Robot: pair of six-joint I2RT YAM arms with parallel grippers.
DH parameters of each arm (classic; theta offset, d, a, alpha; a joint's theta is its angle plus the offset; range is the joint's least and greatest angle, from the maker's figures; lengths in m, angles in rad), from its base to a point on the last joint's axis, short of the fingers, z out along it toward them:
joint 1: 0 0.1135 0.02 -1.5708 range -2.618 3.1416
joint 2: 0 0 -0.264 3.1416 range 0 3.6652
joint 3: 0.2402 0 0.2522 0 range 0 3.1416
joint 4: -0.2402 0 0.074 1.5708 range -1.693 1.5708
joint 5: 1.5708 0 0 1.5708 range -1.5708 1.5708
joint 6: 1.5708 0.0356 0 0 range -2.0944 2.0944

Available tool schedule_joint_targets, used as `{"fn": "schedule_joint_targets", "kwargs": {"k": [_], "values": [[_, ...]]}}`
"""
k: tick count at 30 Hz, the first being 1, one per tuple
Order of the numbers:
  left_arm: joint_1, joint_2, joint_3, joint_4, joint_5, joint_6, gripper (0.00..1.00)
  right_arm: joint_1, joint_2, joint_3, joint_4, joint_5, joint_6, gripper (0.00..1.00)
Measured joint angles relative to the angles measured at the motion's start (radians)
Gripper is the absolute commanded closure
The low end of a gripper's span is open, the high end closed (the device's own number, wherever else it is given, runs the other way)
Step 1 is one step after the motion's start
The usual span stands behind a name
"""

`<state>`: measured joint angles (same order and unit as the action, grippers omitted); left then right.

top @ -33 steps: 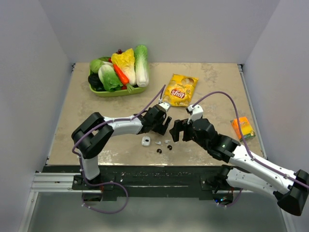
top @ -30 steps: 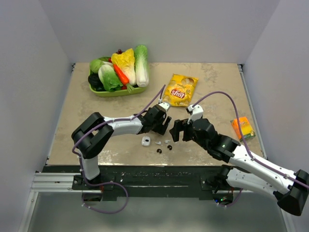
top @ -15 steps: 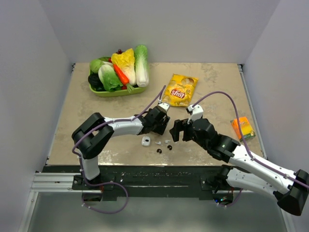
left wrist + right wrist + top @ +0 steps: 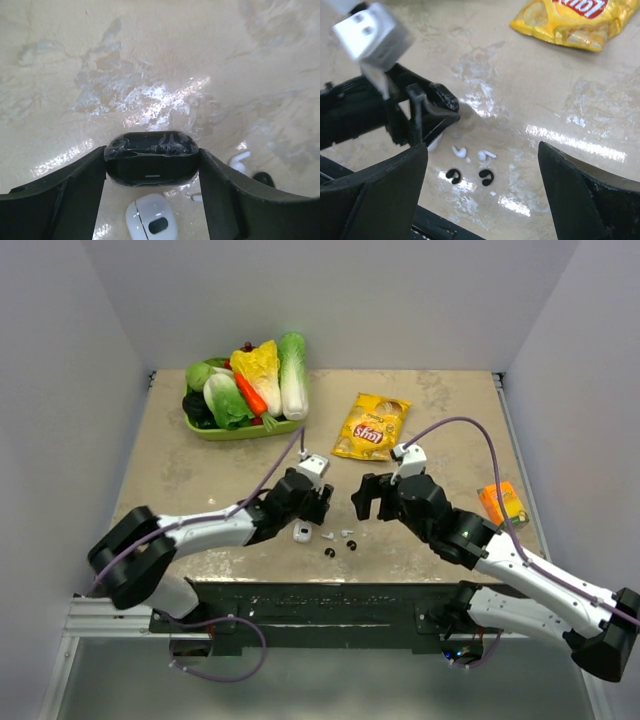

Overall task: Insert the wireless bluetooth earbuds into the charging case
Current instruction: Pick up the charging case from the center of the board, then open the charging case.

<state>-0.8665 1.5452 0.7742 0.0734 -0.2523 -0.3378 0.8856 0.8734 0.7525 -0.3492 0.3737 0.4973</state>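
Observation:
A black charging case [image 4: 151, 157] sits between the fingers of my left gripper [image 4: 151, 167], which is shut on its two ends. In the top view the left gripper [image 4: 313, 502] hangs just above a white charging case [image 4: 301, 533], which the left wrist view shows as closed [image 4: 151, 220]. To the right of the white case lie two white stemmed earbuds [image 4: 459, 151] [image 4: 486, 155] and two dark rounded earbuds [image 4: 452, 175] [image 4: 486, 176], all loose on the table. My right gripper [image 4: 481, 150] hovers wide open above them, holding nothing; it is at the centre right in the top view [image 4: 372, 498].
A green tray [image 4: 245, 428] of toy vegetables stands at the back left. A yellow chip bag [image 4: 372, 426] lies behind the grippers. An orange box [image 4: 503, 504] sits near the right edge. The earbuds lie close to the table's dark front rail [image 4: 300, 595].
My left arm has swung its elbow out to the left and lifted the gripper, over the white case, its fingers narrowing on the black case. The right gripper has barely shifted.

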Motion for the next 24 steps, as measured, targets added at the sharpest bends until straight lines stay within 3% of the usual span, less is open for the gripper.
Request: {"fn": "schedule_joint_targets", "kwargs": {"k": [6, 11, 18, 24], "values": [[-0.017, -0.304, -0.315, 0.415, 0.073, 0.044, 0.88, 0.0, 0.058, 0.092, 0.012, 0.008, 0.004, 0.05], [-0.13, -0.295, -0.621, 0.874, 0.167, 0.186, 1.0, 0.0, 0.117, 0.124, 0.013, -0.052, -0.019, 0.05], [-0.15, -0.236, -0.696, 1.105, 0.235, 0.312, 1.0, 0.0, 0.126, 0.135, 0.018, -0.158, -0.062, 0.05], [-0.151, -0.221, -0.709, 1.15, 0.281, 0.385, 1.0, 0.0, 0.182, 0.139, 0.021, -0.247, -0.072, 0.04]]}}
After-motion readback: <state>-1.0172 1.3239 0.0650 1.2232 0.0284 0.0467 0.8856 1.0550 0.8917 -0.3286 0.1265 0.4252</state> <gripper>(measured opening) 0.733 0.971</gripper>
